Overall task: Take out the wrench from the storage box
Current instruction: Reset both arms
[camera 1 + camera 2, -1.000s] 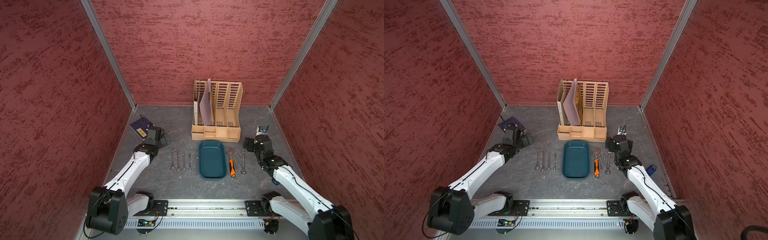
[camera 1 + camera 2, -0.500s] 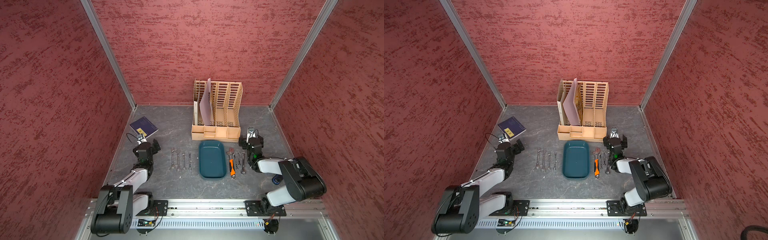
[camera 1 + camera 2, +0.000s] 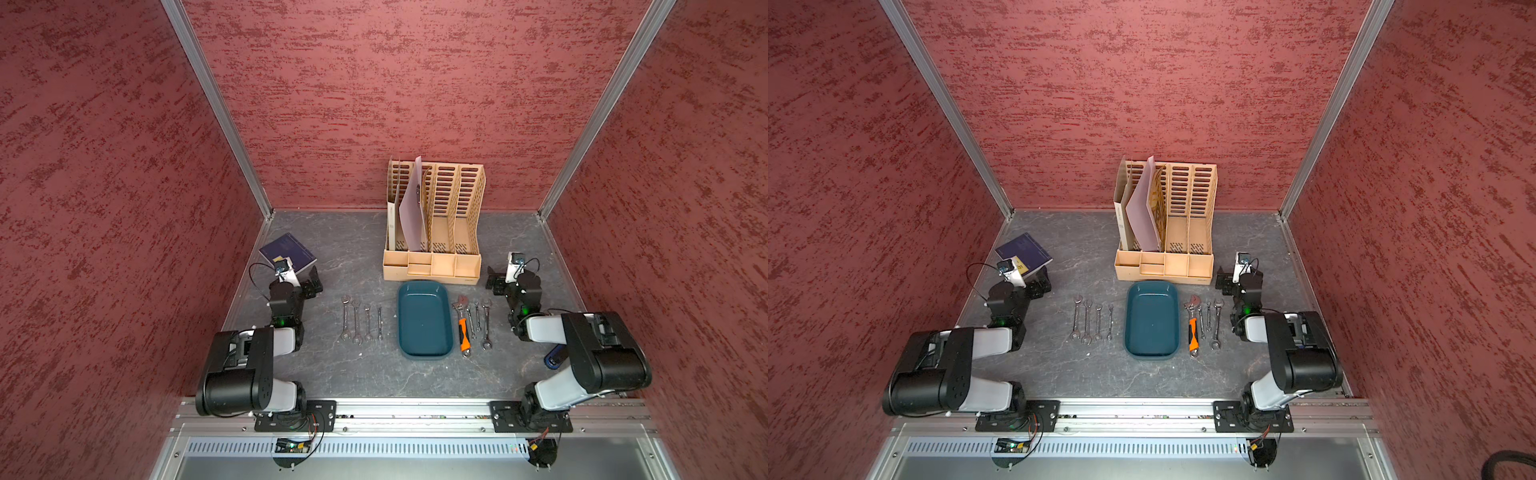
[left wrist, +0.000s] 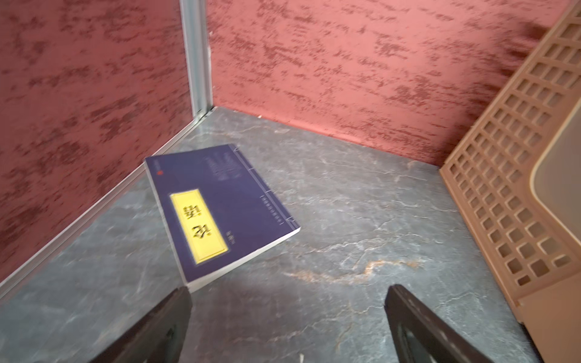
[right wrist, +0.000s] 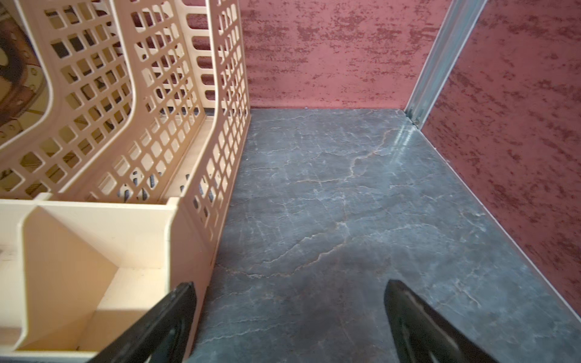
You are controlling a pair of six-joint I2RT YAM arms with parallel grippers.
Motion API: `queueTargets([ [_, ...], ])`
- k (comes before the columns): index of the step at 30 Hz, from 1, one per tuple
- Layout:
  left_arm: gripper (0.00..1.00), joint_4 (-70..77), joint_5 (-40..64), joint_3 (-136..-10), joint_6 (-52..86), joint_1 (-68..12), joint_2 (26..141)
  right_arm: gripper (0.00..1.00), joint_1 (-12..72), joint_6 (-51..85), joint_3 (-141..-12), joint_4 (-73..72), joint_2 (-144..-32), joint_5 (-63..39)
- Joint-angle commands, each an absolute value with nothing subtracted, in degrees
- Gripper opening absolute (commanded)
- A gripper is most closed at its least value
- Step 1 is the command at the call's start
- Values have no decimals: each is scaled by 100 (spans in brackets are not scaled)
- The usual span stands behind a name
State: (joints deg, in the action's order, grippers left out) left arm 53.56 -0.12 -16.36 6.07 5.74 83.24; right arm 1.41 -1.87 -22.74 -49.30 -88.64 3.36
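**While the jaws gape, the storage box [image 3: 424, 320] sits mid-table**

Released and holding nothing, the left gripper [image 4: 287, 292] hangs low over the table [image 4: 345, 204], with a purple book [image 4: 217, 213] lying just ahead of it. The right gripper [image 5: 289, 284] is equally wide apart, close beside the beige file organiser [image 5: 94, 235]. Between the arms, in both top views, the teal storage box lies just in front of that organiser. Four wrenches [image 3: 361, 320] lie in a row on the table at its left. An orange-handled adjustable wrench [image 3: 462, 328] and three spanners [image 3: 478, 318] lie at its right, all outside it.
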Motion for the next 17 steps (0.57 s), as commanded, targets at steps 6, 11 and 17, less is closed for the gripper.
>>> queueTargets([
  [6, 100, 5273, 107, -2093, 80, 248, 8800, 99, 132, -132, -2223, -5239, -8870, 48],
  [11, 100, 5159, -84, -2153, 4, 126, 8788, 98, 132, -131, -2241, -5206, -8874, 43],
  [17, 100, 5163, -88, -2151, 1, 123, 8795, 98, 120, -116, -2224, -5222, -8863, 34],
])
